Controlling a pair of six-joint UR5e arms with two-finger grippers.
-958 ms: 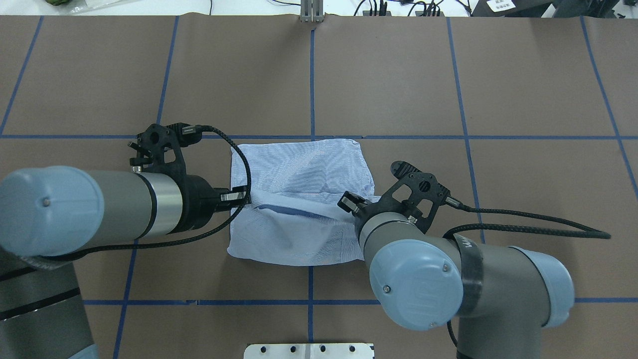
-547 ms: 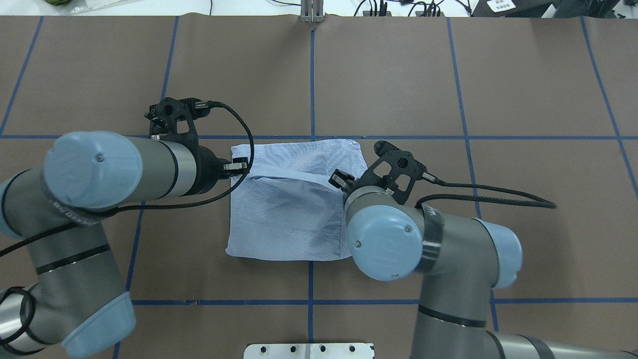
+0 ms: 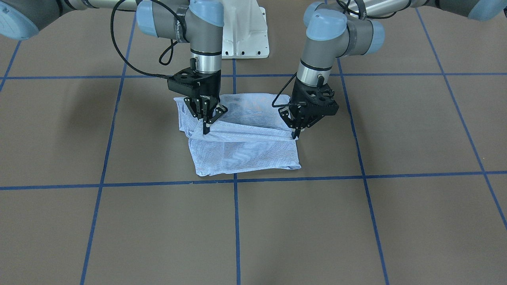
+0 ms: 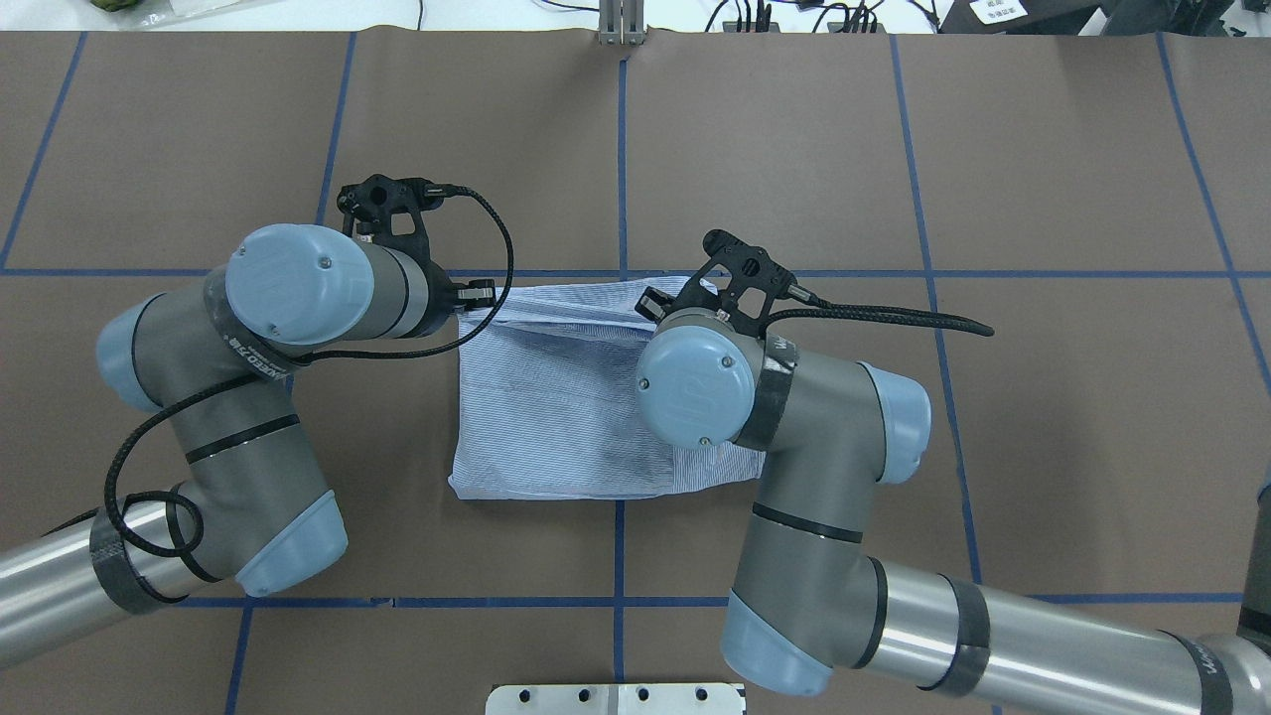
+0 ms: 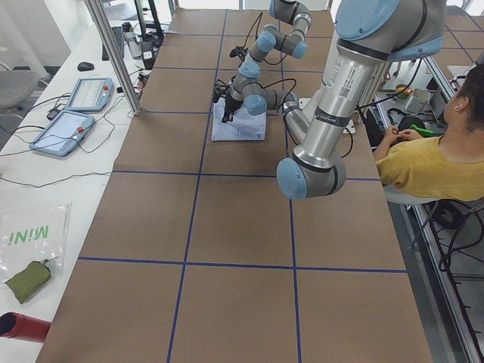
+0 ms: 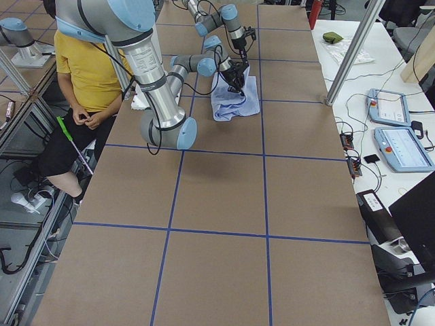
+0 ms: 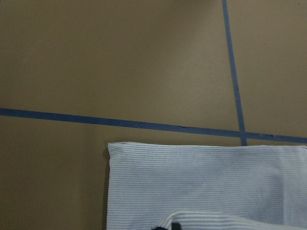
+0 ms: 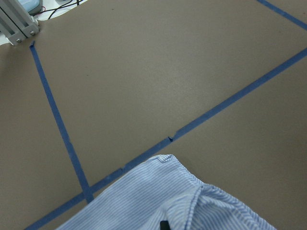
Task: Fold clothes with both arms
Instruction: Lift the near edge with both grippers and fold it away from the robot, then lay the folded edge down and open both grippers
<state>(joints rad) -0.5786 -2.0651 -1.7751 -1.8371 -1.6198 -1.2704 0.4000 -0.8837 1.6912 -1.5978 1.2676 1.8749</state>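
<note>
The light blue-and-white striped shirt [image 4: 556,417] lies folded into a rough square near the table's middle, also seen from the front [image 3: 245,154]. Its near edge is lifted and doubled over toward the far edge. My left gripper [image 4: 484,298] [image 3: 295,136] is shut on the left end of that raised fold. At the fold's other end my right gripper [image 4: 650,303] [image 3: 205,130] is shut on it. Both wrist views show striped cloth [image 7: 206,182] [image 8: 144,201] at the bottom, with a dark fingertip barely showing. Collar and buttons are hidden.
The brown table [image 4: 894,149] carries a blue tape grid. The white pedestal base [image 3: 243,31] stands in front of the shirt. A metal post [image 4: 621,20] rises at the far edge. A seated person in yellow [image 5: 423,159] is beside the robot. Control pendants [image 6: 394,122] lie on the side bench.
Both grippers have carried the held edge of the shirt away from the robot, from the middle of the cloth nearly to its far edge. The fold now covers most of the lower layer.
</note>
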